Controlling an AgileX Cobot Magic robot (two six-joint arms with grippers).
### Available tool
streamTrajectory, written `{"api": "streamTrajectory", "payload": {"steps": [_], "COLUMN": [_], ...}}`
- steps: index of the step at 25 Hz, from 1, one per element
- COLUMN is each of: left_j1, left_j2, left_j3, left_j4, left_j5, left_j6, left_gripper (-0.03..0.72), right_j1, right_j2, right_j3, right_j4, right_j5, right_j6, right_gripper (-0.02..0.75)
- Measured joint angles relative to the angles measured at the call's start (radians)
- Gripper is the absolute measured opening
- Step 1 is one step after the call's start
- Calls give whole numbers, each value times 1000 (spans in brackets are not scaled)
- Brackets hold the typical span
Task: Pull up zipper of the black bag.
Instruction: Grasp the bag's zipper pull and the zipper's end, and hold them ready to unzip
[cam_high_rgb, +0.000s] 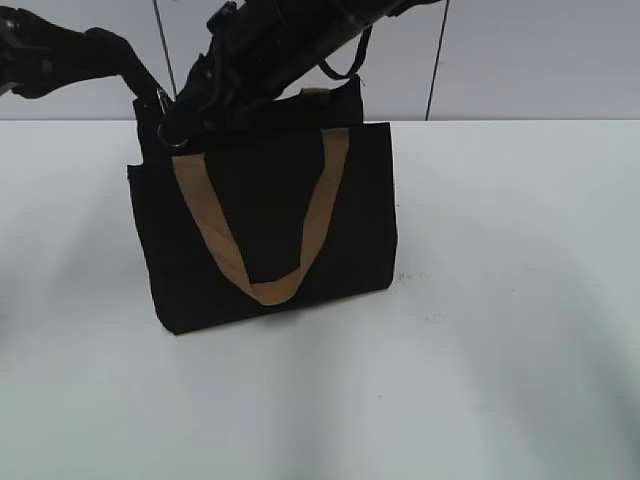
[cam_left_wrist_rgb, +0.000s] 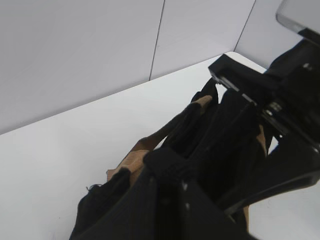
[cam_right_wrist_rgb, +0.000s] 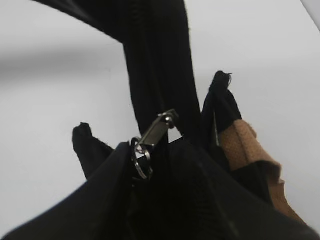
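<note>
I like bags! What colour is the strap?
Tan-brown strap on the black bag; exterior view.

No readable text, label, brand or number shows in any view.

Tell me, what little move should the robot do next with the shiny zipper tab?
Probably draw the small silvery metal pull tab slowly along the thin black zipper line. The right wrist view shows the tab at the top of the boxy black fabric bag, just beyond the dark pads, with zipper track stretching ahead.
</note>
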Motion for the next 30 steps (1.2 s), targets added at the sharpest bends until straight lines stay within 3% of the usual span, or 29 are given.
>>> {"api": "streamTrajectory", "payload": {"steps": [11, 16, 21, 23, 26, 30], "left_j1": [0, 0, 0, 0, 0, 0], "left_j2": [0, 0, 0, 0, 0, 0], "left_j3": [0, 0, 0, 0, 0, 0], "left_j4": [0, -1, -2, -2, -2, -2], "left_j5": [-22, -26, -26, -28, -35, -37], "left_j6": [0, 0, 0, 0, 0, 0], "left_gripper": [29, 29, 29, 29, 29, 29], "right_j1": [0, 0, 0, 0, 0, 0], "right_j2": [14, 14, 14, 14, 14, 14], "right_j3": [0, 0, 0, 0, 0, -2], "right_j4": [-5, -6, -7, -7, -7, -4], "right_j5": [11, 11, 11, 11, 11, 21], "right_j6": [0, 1, 0, 0, 0, 19], "right_gripper": [272, 211, 197, 156, 30, -1]}}
